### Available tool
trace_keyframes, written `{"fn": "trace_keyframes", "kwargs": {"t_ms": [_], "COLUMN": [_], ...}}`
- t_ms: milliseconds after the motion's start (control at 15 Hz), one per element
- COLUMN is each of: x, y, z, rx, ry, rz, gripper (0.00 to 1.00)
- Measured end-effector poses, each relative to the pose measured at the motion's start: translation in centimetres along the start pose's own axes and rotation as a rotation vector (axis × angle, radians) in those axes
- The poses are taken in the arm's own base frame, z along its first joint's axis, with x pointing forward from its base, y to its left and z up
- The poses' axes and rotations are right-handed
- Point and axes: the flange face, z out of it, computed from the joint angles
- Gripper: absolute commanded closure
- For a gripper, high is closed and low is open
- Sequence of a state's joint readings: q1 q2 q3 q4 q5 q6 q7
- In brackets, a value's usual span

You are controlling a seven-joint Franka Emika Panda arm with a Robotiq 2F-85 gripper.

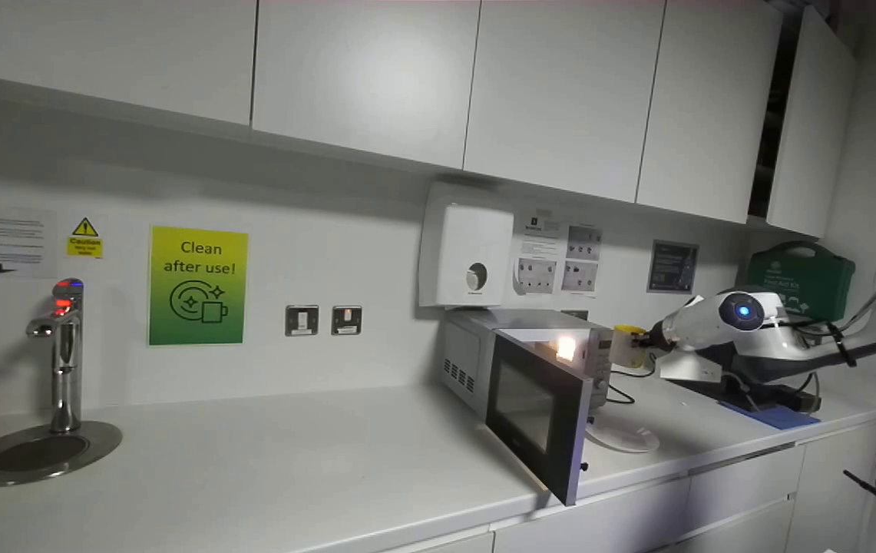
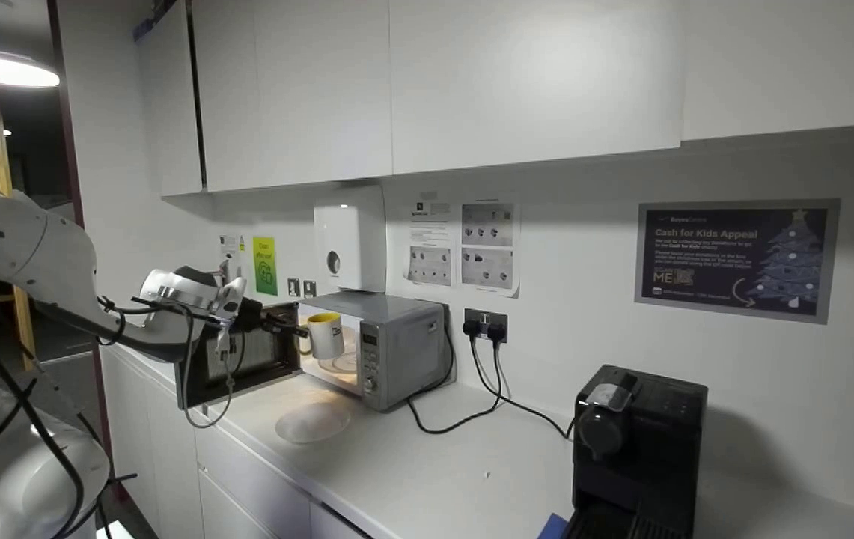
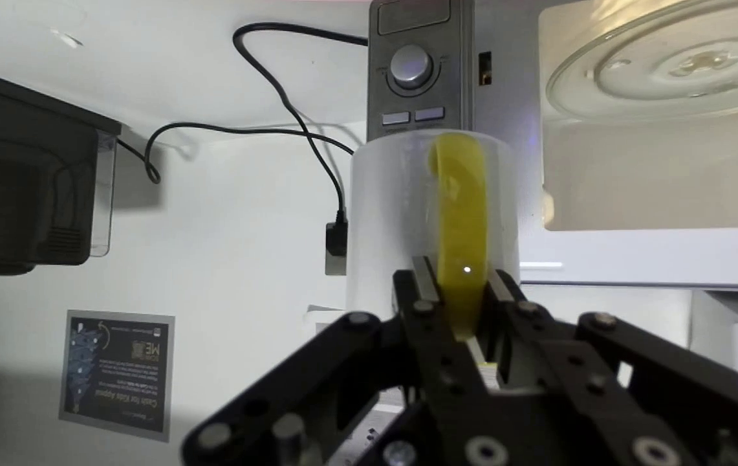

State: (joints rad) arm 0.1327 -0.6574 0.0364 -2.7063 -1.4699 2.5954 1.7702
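1. The robot's jaws are pinched on the yellow handle (image 3: pixel 462 226) of a white mug (image 2: pixel 327 338).
2. The mug hangs in the air with its top facing up, in front of the microwave (image 2: pixel 408 344).
3. The microwave's door (image 1: pixel 533 403) is wide open, and it is lit up inside.
4. A flat round thing (image 2: pixel 313 421) lies on the counter (image 2: pixel 412 471), near the microwave.
5. A black coffee machine (image 2: pixel 644 442) stands farther along the counter.

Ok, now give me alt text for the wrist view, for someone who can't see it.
A black pincer grips the yellow handle of a white mug; the picture is upside down. An open microwave with a glass turntable fills the upper right, while black cables, a black machine and a dark poster appear left.
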Motion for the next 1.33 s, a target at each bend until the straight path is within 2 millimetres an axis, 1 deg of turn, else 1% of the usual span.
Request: {"fn": "trace_keyframes", "kwargs": {"t_ms": [267, 467, 867, 1133, 1333], "x": [1.4, 2.5, 4.4, 4.8, 4.5], "y": [1.9, 3.9, 9.4, 13.1, 15.5], "z": [0.3, 0.8, 2.6, 3.9, 5.1], "rx": [-0.046, -0.109, -0.248, -0.327, -0.382], "ry": [0.023, 0.046, 0.066, 0.068, 0.074], "rz": [0.081, 0.149, 0.281, 0.329, 0.327], "gripper": [0.95, 0.95, 0.95, 0.95, 0.95]}}
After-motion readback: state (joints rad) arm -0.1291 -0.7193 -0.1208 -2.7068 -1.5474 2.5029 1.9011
